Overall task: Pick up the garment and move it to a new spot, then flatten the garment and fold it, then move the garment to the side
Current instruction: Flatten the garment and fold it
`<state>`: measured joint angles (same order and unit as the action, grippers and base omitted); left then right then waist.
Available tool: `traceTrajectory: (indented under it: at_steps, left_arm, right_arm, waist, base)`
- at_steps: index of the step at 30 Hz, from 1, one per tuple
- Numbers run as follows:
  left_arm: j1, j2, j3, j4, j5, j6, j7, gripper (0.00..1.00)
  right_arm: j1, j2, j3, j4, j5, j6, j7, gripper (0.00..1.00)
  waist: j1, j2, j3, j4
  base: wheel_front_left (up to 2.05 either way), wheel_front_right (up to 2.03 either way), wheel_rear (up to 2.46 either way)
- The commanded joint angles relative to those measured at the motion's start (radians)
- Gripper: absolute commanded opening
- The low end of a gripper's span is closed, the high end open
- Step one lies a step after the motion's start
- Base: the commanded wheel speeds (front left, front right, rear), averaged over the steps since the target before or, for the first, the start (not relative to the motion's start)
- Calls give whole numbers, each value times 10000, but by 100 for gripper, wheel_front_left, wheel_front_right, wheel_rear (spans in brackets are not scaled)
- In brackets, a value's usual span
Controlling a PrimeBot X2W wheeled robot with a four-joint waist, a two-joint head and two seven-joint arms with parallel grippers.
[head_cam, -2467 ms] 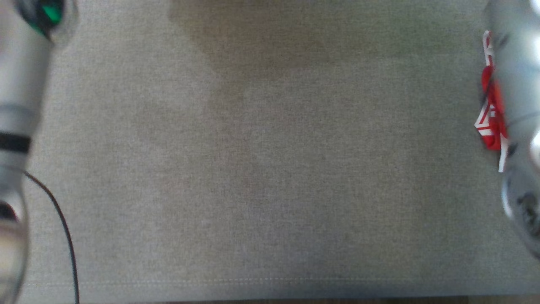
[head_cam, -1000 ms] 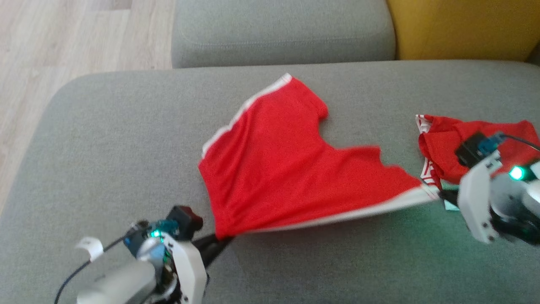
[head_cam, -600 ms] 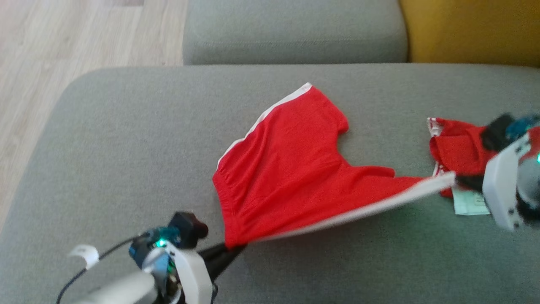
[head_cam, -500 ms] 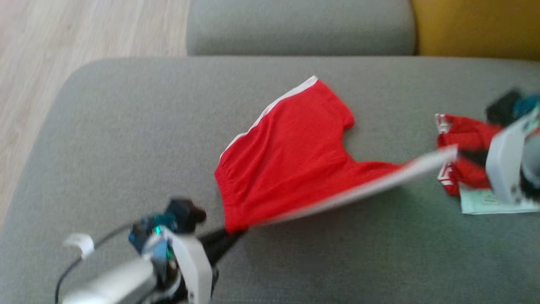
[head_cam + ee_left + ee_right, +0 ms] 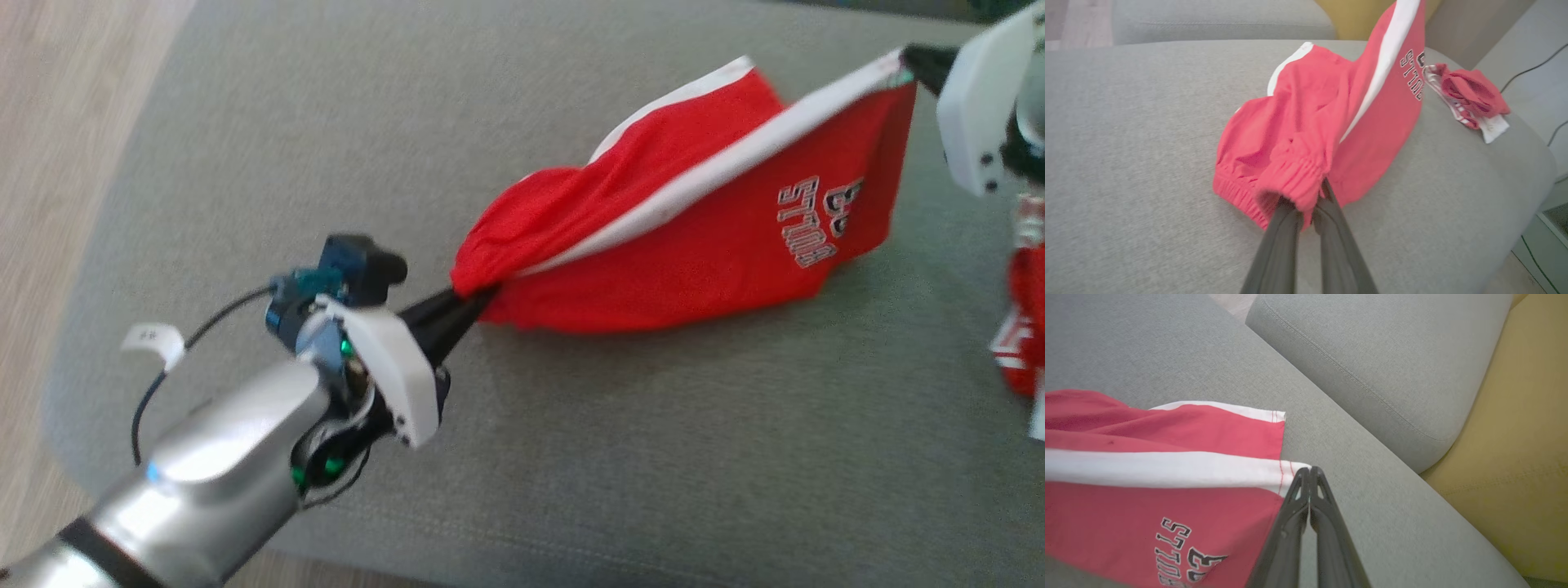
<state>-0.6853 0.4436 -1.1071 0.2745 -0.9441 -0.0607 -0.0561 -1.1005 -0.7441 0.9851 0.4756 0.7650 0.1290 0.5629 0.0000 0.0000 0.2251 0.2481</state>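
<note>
The garment is a pair of red shorts [image 5: 694,245] with a white side stripe and dark lettering. It is stretched between my two grippers above the grey sofa seat [image 5: 653,457], and its lower fold touches the cushion. My left gripper [image 5: 475,299] is shut on the elastic waistband [image 5: 1294,188] at the garment's left end. My right gripper [image 5: 908,57] is shut on the white-striped hem corner [image 5: 1286,467] and holds it higher. The left wrist view has the shorts [image 5: 1331,122] hanging up from my left gripper [image 5: 1310,206]. The right wrist view has them [image 5: 1147,490] left of my right gripper [image 5: 1309,472].
A second crumpled red garment [image 5: 1024,327] with a white label [image 5: 1494,126] lies at the seat's right side. A grey back cushion [image 5: 1392,355] and a yellow cushion [image 5: 1515,437] stand behind. Wooden floor [image 5: 49,163] lies off the seat's left edge.
The head camera has tilted and shifted. My right gripper has moved the hem corner down and across, and the lettered side now shows. Both grippers keep their hold.
</note>
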Motion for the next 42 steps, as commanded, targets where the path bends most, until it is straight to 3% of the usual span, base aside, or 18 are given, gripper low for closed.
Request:
traceTrajectory:
  at_steps: [1, 16, 17, 18, 19, 28, 33, 36, 42]
  left_arm:
    - [-723, 114, 580, 53, -57, -68, -179, 0]
    - [-2027, -1410, 552, 2976, -213, -611, -950, 0]
    - [-2076, -1457, 530, 3131, -207, -623, -1005, 29]
    - [-2124, -1504, 511, 3283, -193, -632, -1067, 94]
    - [-2163, -1550, 493, 3431, -192, -640, -1112, 100]
    - [-2227, -1700, 672, 4197, -375, -682, -1733, 100]
    - [-2070, -1594, 1225, 4231, -433, -412, -1971, 100]
    - [-1787, -1467, 1852, 3937, -400, -48, -2041, 100]
    - [-451, -1227, 4034, 2253, 350, 783, -2053, 100]
  right_arm:
    - [-299, 55, -37, 63, -163, 17, -128, 0]
    - [-1947, 1045, 1091, 2391, -818, 17, -1593, 0]
    - [-1997, 1105, 1174, 2535, -841, 17, -1691, 0]
    - [-2051, 1166, 1257, 2673, -893, 17, -1823, 33]
    - [-2084, 1244, 1312, 2810, -907, 17, -1967, 100]
    - [-2059, 2021, 1102, 4422, -1167, 17, -3851, 100]
    - [-1762, 2479, 386, 5321, -1027, 17, -4934, 100]
    - [-1424, 2873, -90, 5760, -979, 17, -5858, 100]
    - [-665, 3576, -1104, 6399, -785, 17, -7485, 100]
  waist:
    - [0, 0, 618, 552]
    - [0, 0, 1811, 1172]
    - [0, 0, 1848, 1165]
    - [0, 0, 1878, 1156]
    - [0, 0, 1899, 1141]
    - [0, 0, 1621, 771]
    - [0, 0, 1187, 423]
    - [0, 0, 806, 83]
    - [0, 0, 49, -638]
  base:
    - [0, 0, 0]
    - [0, 0, 0]
    - [0, 0, 0]
    - [0, 0, 0]
    - [0, 0, 0]
    - [0, 0, 0]
    - [0, 0, 0]
    - [0, 0, 0]
    - [0, 0, 0]
